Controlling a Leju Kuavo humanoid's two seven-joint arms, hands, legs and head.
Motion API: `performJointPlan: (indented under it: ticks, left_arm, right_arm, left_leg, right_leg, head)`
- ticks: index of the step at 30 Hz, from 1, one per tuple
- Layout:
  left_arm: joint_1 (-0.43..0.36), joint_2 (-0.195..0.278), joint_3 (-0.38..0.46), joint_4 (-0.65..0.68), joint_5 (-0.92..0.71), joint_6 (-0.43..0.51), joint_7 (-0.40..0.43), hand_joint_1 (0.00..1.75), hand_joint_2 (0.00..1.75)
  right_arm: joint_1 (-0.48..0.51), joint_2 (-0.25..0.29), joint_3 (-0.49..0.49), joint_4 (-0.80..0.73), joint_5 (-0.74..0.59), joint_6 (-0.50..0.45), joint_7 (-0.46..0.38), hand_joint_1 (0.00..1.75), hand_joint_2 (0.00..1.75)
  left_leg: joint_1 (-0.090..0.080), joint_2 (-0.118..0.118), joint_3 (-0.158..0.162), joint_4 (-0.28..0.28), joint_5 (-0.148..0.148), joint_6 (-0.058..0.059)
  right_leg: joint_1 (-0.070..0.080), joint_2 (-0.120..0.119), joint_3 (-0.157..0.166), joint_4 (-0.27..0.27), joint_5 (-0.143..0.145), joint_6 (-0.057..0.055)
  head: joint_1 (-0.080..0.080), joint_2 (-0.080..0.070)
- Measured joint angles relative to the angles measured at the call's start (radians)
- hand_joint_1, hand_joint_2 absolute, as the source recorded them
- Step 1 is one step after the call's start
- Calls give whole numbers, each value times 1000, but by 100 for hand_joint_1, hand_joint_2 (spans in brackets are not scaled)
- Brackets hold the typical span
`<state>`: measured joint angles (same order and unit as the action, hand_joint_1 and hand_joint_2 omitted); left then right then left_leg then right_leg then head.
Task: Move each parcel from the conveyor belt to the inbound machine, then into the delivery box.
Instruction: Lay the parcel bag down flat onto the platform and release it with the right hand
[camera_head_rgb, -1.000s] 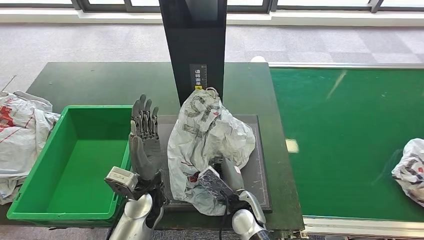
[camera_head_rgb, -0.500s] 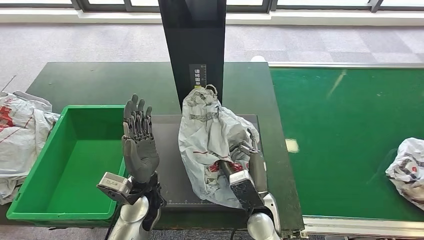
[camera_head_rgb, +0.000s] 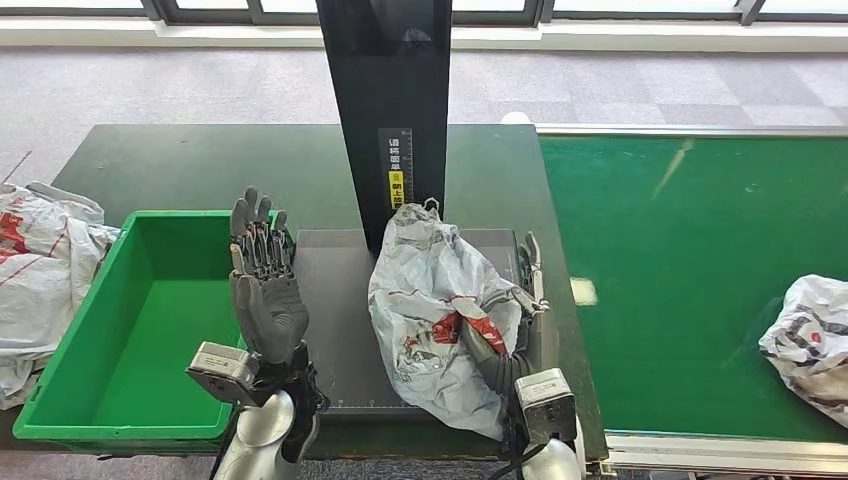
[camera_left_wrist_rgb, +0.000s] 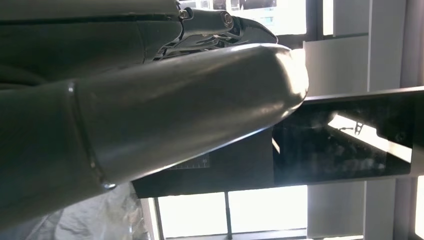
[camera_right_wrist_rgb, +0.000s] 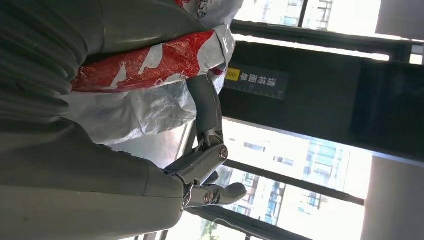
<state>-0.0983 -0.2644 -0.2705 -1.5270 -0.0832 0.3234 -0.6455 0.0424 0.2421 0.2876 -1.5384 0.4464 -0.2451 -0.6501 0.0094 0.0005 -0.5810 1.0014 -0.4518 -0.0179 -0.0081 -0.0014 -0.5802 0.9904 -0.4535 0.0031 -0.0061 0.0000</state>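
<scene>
A crumpled grey-white parcel (camera_head_rgb: 432, 305) with red print lies on the dark weighing plate (camera_head_rgb: 340, 330) of the inbound machine, against its black column (camera_head_rgb: 393, 100). My right hand (camera_head_rgb: 515, 315) stands at the parcel's right side, fingers (camera_head_rgb: 530, 268) pointing up and apart, thumb touching the bag. In the right wrist view the red-printed parcel (camera_right_wrist_rgb: 150, 65) lies against the palm, and one finger (camera_right_wrist_rgb: 205, 107) runs along it. My left hand (camera_head_rgb: 264, 290) is raised with its palm open and holds nothing, over the edge between the green delivery box (camera_head_rgb: 140, 330) and the plate.
A second parcel (camera_head_rgb: 808, 340) lies on the green conveyor belt (camera_head_rgb: 690, 260) at the far right. More bags (camera_head_rgb: 40, 270) are heaped left of the box. The column stands close behind the plate.
My right hand came out from under the parcel's front and now stands at its right side. The parcel settled lower on the plate. My left hand drifted left. The belt parcel moved slightly left.
</scene>
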Motion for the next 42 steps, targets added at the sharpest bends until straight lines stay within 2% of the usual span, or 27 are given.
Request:
performJointPlan:
  ticks: [2,6,14,17,21,27,32,36,42]
  left_arm:
    - [0,0,0,1,10,19,-12,0,0]
    - [2,0,0,1,25,54,-15,0,0]
    - [5,0,0,1,27,66,-12,0,0]
    - [5,0,1,1,11,89,6,0,0]
    - [5,0,1,0,1,112,27,0,0]
    - [4,0,1,3,3,84,12,0,0]
    - [3,5,-7,18,-86,0,-9,0,0]
    - [3,6,-21,25,-192,-1,-12,0,175]
    - [-7,7,-42,69,-408,62,47,0,175]
  right_arm:
    - [-4,0,-4,21,30,18,23,0,175]
    - [-24,0,-6,84,132,27,120,0,175]
    - [-55,0,-9,158,167,23,155,0,175]
    - [-70,0,-10,185,232,-4,215,0,175]
    - [-81,0,-34,222,322,-110,269,0,0]
    - [-68,1,-52,214,331,-193,183,0,0]
    - [-41,1,-52,161,316,-220,147,0,0]
    - [-25,1,-52,121,313,-226,139,0,0]
    - [-1,1,-52,72,288,-203,115,0,0]
  left_leg:
    - [0,0,0,0,0,0]
    - [0,0,0,0,0,0]
    - [0,0,0,0,0,0]
    - [0,0,0,0,0,0]
    - [0,-1,0,0,0,0]
    - [0,0,0,0,0,0]
    - [0,0,0,0,0,0]
    - [0,0,0,0,0,0]
    - [0,0,0,0,0,0]
  right_leg:
    - [0,0,0,0,0,0]
    - [0,0,0,0,0,0]
    - [0,-1,0,0,0,0]
    - [0,0,0,0,0,0]
    - [0,-1,0,0,0,0]
    - [0,0,0,0,0,0]
    - [0,0,-1,0,0,0]
    - [0,0,-1,0,0,0]
    - [0,0,-1,0,0,0]
  head:
    - [0,0]
    - [0,0]
    - [0,0]
    - [0,0]
    - [0,0]
    - [0,0]
    - [0,0]
    - [0,0]
    - [0,0]
